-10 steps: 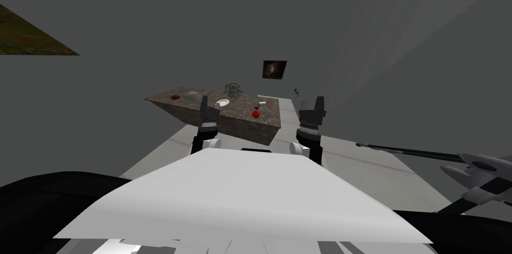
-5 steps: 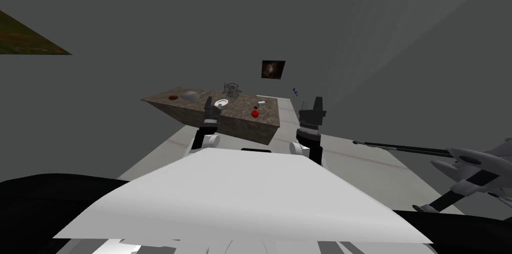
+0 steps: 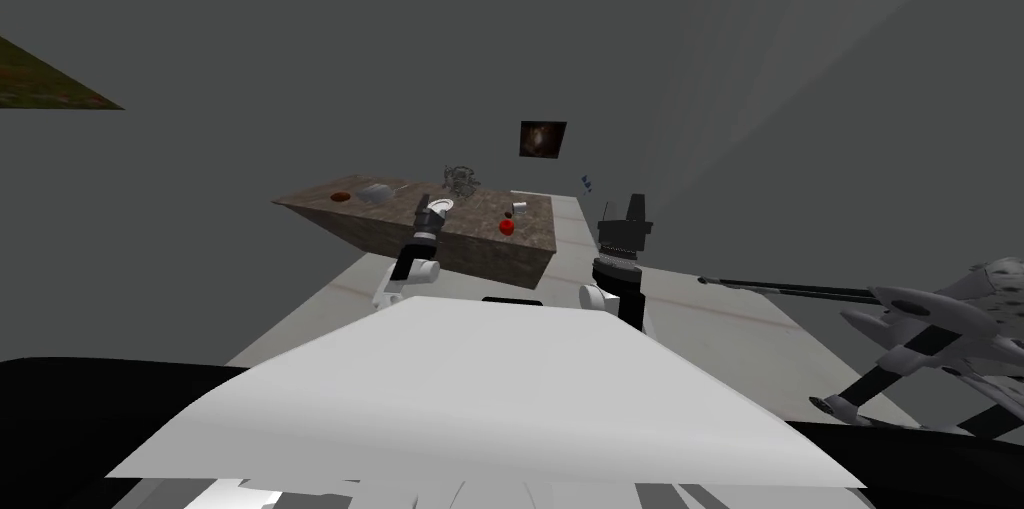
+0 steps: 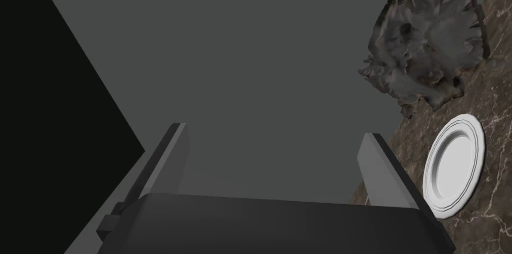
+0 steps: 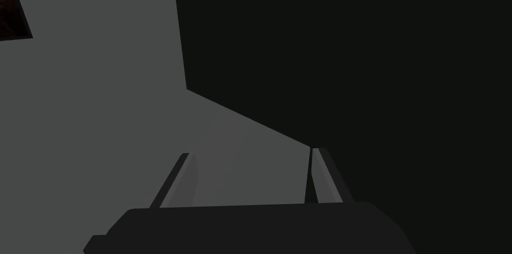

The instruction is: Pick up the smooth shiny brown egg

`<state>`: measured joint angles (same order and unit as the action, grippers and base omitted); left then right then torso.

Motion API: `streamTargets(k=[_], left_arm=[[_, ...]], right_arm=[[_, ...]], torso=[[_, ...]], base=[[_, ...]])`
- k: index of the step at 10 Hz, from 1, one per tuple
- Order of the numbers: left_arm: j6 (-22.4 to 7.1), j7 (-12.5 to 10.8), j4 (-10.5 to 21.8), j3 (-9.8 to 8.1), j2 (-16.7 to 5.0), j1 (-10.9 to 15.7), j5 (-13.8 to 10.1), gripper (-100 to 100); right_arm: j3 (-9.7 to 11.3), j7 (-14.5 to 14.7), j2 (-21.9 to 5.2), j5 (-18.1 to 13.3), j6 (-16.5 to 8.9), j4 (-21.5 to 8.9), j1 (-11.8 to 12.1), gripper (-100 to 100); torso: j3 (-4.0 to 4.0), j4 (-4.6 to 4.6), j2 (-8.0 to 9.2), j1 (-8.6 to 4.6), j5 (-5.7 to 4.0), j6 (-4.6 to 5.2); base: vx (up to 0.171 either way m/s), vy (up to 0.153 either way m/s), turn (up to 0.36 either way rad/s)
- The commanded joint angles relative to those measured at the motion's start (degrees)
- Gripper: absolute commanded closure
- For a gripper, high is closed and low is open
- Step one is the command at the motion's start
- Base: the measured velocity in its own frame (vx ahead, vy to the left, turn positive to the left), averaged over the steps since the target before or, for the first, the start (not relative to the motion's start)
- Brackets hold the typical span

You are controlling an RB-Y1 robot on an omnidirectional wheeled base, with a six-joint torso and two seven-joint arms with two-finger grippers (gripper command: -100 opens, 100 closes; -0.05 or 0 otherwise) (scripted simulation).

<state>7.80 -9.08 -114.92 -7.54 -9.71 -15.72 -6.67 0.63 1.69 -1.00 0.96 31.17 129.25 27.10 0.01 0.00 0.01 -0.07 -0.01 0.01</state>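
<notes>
Since a second ago our left arm has stretched farther forward. The left gripper (image 3: 427, 201) now shows against the top of the brown marbled table (image 3: 470, 248), close to the white plate (image 3: 445, 205). The whole scene has also slid a little to the left in the head view, and that is our own turning, not the table's. Our right gripper (image 3: 636, 203) has kept its place, raised off the table's right end.

The left gripper's fingers stand wide apart with nothing between them. In the left wrist view the plate lies near one finger, and a crumpled grey lump (image 4: 425, 51) sits beyond it on the table. The right gripper's fingers are also apart and hold nothing.

A brown thing (image 3: 340, 197) lies at the table's left end, well apart from the left gripper. Between the two sits a pale grey thing (image 3: 375, 192) that we cannot make out. Toward the table's right end are the brown egg, a small red thing (image 3: 508, 227) and a white cup (image 3: 520, 205). A dark picture (image 3: 543, 139) hangs on the wall behind.
</notes>
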Motion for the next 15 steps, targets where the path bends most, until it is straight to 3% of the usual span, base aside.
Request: streamTargets(k=[1,4,5,6,7,8,9,12,15], left_arm=[[-2.1,-1.1,0.7,-0.69,-0.5,0.9,-0.2,-100],[-6.7,-4.1,4.5,-2.47,-1.4,4.8,-0.6,-100],[-7.1,-4.1,4.5,-2.47,-1.4,4.8,-0.6,-100],[-9.4,-5.6,6.5,-3.31,-1.9,6.8,-0.9,-100],[-9.7,-5.6,6.5,-3.31,-1.9,6.8,-0.9,-100],[-12.3,-7.1,8.6,-4.11,-2.4,8.8,-1.2,-100],[-12.4,-7.1,8.6,-4.11,-2.4,8.8,-1.2,-100],[-17.5,-10.3,12.7,-5.54,-3.5,12.8,-2.0,-100],[-21.1,-11.8,14.7,-6.16,-4.1,14.8,-2.5,-100]], right_arm=[[0.0,0.0,0.0,0.0,0.0,0.0,0.0,0],[0.0,0.0,0.0,0.0,0.0,0.0,0.0,0],[0.0,0.0,0.0,0.0,0.0,0.0,0.0,0],[0.0,0.0,0.0,0.0,0.0,0.0,0.0,0],[0.0,0.0,0.0,0.0,0.0,0.0,0.0,0],[0.0,0.0,0.0,0.0,0.0,0.0,0.0,0],[0.0,0.0,0.0,0.0,0.0,0.0,0.0,0],[0.0,0.0,0.0,0.0,0.0,0.0,0.0,0],[0.0,0.0,0.0,0.0,0.0,0.0,0.0,0]], torso=[[0.00,0.00,0.00,0.00,0.00,0.00],[0.01,0.00,0.01,0.02,0.00,-0.02],[0.01,0.00,0.01,0.01,0.00,-0.01],[0.01,0.00,0.01,0.01,0.00,-0.02],[0.00,0.00,-0.01,-0.02,-0.01,-0.01],[0.00,0.00,0.00,-0.02,-0.01,-0.02],[0.00,0.00,0.00,-0.03,-0.01,-0.01],[-0.01,-0.01,-0.02,-0.01,-0.01,-0.03],[-0.02,-0.01,-0.04,-0.06,-0.02,0.00]], base=[[-0.013,-0.019,-0.026],[-0.011,-0.018,-0.041],[-0.007,-0.017,-0.021],[-0.006,-0.028,-0.048],[-0.007,-0.025,-0.026],[-0.011,-0.030,-0.051],[-0.005,-0.021,-0.028],[0.000,-0.028,-0.050],[0.002,-0.030,-0.047]])
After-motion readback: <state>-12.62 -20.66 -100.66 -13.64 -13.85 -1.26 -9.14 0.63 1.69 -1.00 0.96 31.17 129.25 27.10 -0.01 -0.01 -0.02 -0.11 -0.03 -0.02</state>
